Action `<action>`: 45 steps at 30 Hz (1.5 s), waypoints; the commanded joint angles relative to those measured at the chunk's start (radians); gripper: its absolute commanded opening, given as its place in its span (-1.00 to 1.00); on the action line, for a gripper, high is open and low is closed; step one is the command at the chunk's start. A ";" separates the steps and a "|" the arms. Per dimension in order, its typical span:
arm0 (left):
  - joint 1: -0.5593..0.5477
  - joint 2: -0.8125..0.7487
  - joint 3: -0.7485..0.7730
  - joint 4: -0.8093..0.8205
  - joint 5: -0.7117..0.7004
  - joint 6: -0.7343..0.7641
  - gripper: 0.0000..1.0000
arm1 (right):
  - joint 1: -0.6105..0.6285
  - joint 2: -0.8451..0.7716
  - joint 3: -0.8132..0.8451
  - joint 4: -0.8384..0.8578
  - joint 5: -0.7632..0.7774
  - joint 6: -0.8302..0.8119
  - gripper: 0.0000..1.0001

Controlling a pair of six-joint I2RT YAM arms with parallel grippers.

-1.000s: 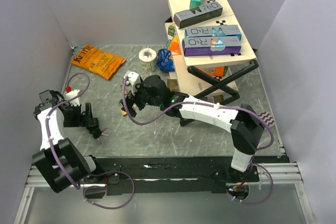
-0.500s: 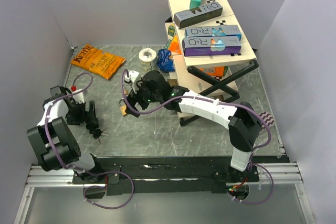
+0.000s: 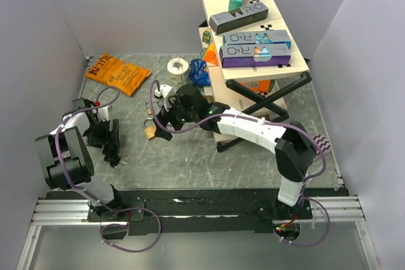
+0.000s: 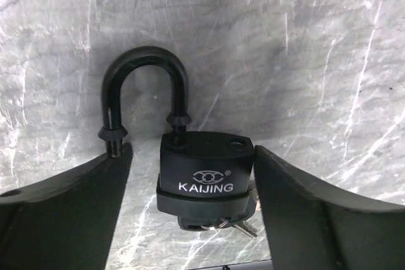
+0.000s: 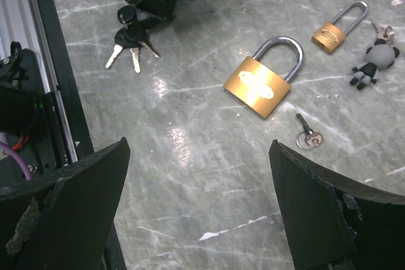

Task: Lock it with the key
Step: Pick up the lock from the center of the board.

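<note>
A black KAIJING padlock [image 4: 204, 178] lies on the marble tabletop. Its shackle [image 4: 145, 74] is raised, with one leg out of the body. A key sits in its underside with more keys on the ring [image 4: 243, 226]. My left gripper [image 4: 192, 150] is open and straddles the padlock body; in the top view it [image 3: 112, 145] is at the left, with the keys [image 3: 120, 161] beside it. My right gripper [image 5: 197, 145] is open and empty above bare tabletop, left of centre in the top view [image 3: 163, 113]. The right wrist view also shows the black keys [image 5: 130, 47].
A large brass padlock [image 5: 261, 85], a small brass padlock [image 5: 330, 35], a loose key [image 5: 308, 135] and a panda keychain [image 5: 376, 61] lie ahead of the right gripper. A chips bag [image 3: 118, 73], a tape roll [image 3: 178, 69] and stacked boxes on a black stand [image 3: 253, 49] fill the back.
The left arm's upper links have swung toward the back while its gripper stayed by the keys. The right gripper has moved slightly right, clear of the brass padlock.
</note>
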 commanded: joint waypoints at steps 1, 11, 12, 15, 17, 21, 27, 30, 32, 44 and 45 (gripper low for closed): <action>-0.022 0.026 0.006 0.017 -0.019 -0.026 0.54 | -0.023 0.001 0.015 0.011 -0.029 0.015 0.99; -0.019 -0.003 0.018 0.010 -0.004 -0.054 -0.20 | -0.027 0.036 0.053 0.005 -0.058 0.046 0.99; -0.016 -0.020 0.039 0.008 0.018 -0.069 -0.27 | -0.027 0.040 0.059 0.004 -0.063 0.049 0.99; -0.003 -0.044 0.104 -0.007 0.088 -0.122 -0.60 | -0.026 0.050 0.077 0.001 -0.066 0.052 0.99; 0.016 -0.060 0.139 -0.019 0.136 -0.152 -0.78 | -0.027 0.063 0.096 -0.004 -0.066 0.058 0.99; 0.019 -0.121 0.228 -0.027 0.229 -0.262 -0.92 | -0.024 0.089 0.165 -0.010 -0.040 0.134 0.99; 0.019 -0.195 0.300 -0.032 0.329 -0.432 -0.97 | -0.004 0.090 0.188 0.117 0.020 0.244 0.99; 0.019 -0.228 0.316 -0.024 0.389 -0.490 -0.98 | 0.017 0.119 0.220 0.201 0.032 0.282 0.99; 0.019 -0.259 0.319 -0.018 0.433 -0.521 -0.98 | 0.036 0.159 0.255 0.212 0.057 0.311 0.99; 0.022 -0.425 0.279 0.071 0.584 -0.773 -0.97 | 0.100 0.225 0.331 0.341 0.194 0.379 0.89; 0.022 -0.435 0.273 0.077 0.584 -0.784 -0.98 | 0.103 0.231 0.337 0.338 0.207 0.379 0.85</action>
